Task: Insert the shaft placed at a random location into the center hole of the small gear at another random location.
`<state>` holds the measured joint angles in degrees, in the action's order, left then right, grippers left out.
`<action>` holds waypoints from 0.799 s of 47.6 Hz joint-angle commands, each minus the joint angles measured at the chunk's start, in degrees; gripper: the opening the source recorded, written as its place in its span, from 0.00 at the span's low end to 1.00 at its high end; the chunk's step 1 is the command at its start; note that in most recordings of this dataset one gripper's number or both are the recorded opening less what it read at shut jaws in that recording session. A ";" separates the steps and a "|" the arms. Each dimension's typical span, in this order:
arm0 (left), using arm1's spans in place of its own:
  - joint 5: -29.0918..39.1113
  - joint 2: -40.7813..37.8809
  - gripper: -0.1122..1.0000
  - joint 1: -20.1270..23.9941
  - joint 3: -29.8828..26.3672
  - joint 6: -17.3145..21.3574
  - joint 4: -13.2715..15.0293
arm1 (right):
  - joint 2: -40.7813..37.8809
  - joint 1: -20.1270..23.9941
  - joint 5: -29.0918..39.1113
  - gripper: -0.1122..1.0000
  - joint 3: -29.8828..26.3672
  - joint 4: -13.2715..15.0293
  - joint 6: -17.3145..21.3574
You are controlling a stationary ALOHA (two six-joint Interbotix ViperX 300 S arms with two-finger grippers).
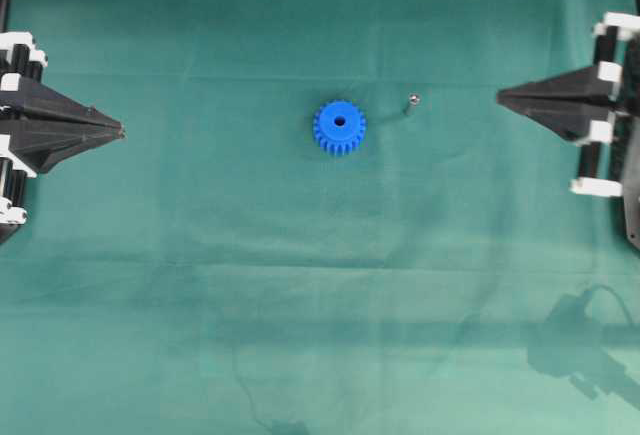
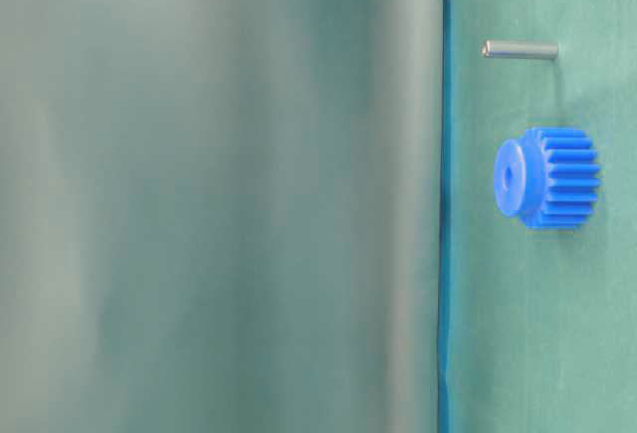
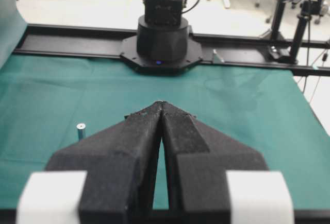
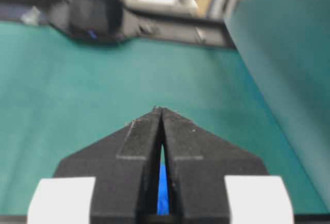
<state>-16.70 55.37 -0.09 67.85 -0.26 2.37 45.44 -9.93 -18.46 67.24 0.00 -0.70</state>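
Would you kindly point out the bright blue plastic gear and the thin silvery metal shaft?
Bright blue plastic gear (image 1: 339, 127): overhead view, on the raised hub beside its hole.
Thin silvery metal shaft (image 2: 521, 50): table-level view, middle of its length.

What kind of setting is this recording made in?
Most likely a robotics lab bench: a table under green cloth, two black grippers, left and right, facing across it, and camera stands with cables beyond the table's edge.

green cloth (image 1: 300, 305) over table, black rail (image 3: 77, 31) at far edge.
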 commanded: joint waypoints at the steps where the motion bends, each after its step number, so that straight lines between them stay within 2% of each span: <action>1: -0.62 -0.53 0.09 -0.18 -1.14 0.09 0.09 | -3.60 -1.76 -1.93 0.10 -0.44 -0.09 0.35; 4: -0.62 -0.62 0.09 -0.18 -1.14 0.09 0.00 | -6.77 -2.90 -3.60 0.10 -0.26 -0.09 0.44; 6: -0.62 -0.53 0.09 -0.18 -1.14 0.09 0.00 | -9.58 -3.69 -5.45 0.15 -0.26 -0.18 0.44; 10: -0.62 -0.53 0.09 -0.18 -1.14 0.09 0.09 | -14.59 -5.36 -8.79 0.34 -0.44 -0.53 0.53; 16: -0.70 -0.35 0.09 -0.18 -1.14 0.09 0.09 | -23.47 -8.00 -13.89 0.69 -0.97 -0.62 0.53; 18: -0.70 -0.35 0.09 -0.18 -1.05 0.00 0.09 | -26.19 -8.53 -15.64 0.78 -1.05 -0.62 0.53; 25: -0.70 -0.53 0.09 -0.18 -1.05 0.00 0.09 | -35.42 -9.40 -21.88 0.71 -2.02 -0.88 0.70; 38: -0.70 -0.70 0.09 -0.18 -0.79 -0.09 0.09 | -47.81 -9.40 -25.75 0.71 -4.66 -1.14 3.16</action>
<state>-16.79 55.11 -0.18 67.85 -0.26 2.29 -0.62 -19.25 -43.07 63.90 -0.97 1.93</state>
